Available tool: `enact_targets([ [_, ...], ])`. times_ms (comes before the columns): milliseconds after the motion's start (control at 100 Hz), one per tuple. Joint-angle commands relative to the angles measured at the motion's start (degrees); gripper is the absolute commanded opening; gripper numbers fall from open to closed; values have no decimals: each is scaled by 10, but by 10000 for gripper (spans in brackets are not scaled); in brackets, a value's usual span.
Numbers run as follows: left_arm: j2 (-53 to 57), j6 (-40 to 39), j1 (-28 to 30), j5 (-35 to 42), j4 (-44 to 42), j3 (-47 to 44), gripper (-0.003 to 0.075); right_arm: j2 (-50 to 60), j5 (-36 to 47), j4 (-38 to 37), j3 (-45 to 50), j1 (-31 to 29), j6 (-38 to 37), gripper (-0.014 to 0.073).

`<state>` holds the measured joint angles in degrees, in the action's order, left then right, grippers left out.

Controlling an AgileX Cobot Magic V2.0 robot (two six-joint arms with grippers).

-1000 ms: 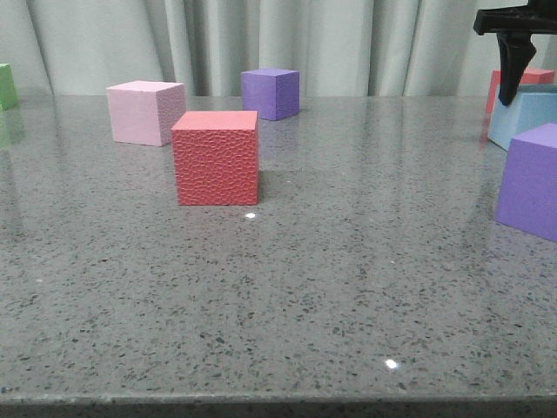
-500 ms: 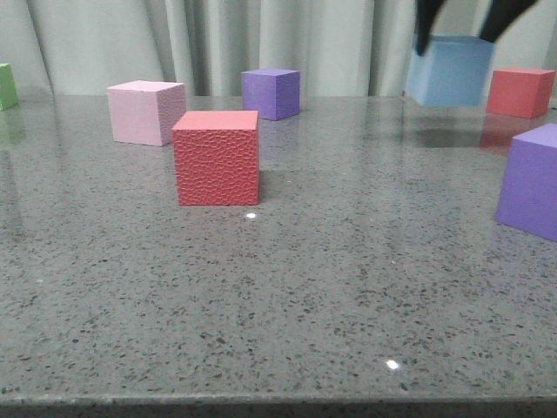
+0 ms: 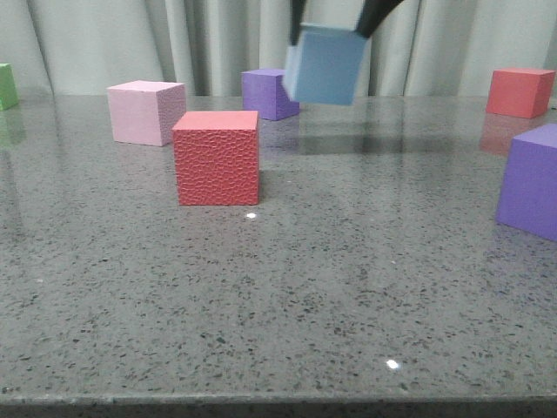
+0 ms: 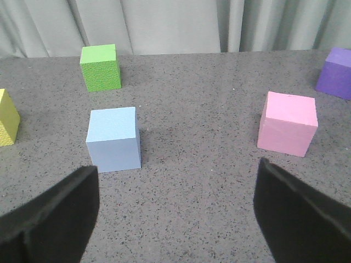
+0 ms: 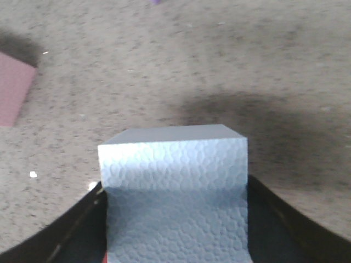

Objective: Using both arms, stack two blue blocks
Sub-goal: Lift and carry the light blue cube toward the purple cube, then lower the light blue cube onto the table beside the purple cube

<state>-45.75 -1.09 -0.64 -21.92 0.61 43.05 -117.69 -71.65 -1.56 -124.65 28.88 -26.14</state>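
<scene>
Blue block (image 3: 325, 64) hangs clamped in the right end effector (image 3: 335, 19) above the table.

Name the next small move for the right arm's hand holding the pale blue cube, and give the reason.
Probably carry it on toward the robot's left. The right hand grips one pale sky-blue foam cube in the air above the grey speckled table, while the second pale blue cube sits on the table before the open left hand, with nothing stacked on it.

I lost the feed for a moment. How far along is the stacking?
Done: the right gripper has one blue block clamped and lifted off the table. In hand: carrying it. Left: set it on the other blue block, which sits alone before the open left gripper.
</scene>
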Motion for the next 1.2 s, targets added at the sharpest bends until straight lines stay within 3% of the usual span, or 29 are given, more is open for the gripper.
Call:
enact_targets([
  [0, 1, -4, 1, 43, 1, 22, 564, 14, -16, 0, -42, 16, -14, 315],
  [380, 1, -4, 1, 43, 1, 22, 564, -57, -19, 11, -137, 37, -51, 315],
  [890, 1, -4, 1, 43, 1, 22, 564, -90, 2, 10, -141, 37, -58, 321],
  [960, 1, -4, 1, 44, 1, 22, 564, -90, 8, 10, -141, 37, -58, 346],
  [1190, 1, -4, 1, 44, 1, 22, 564, -90, 23, 12, -141, 37, -58, 551],
])
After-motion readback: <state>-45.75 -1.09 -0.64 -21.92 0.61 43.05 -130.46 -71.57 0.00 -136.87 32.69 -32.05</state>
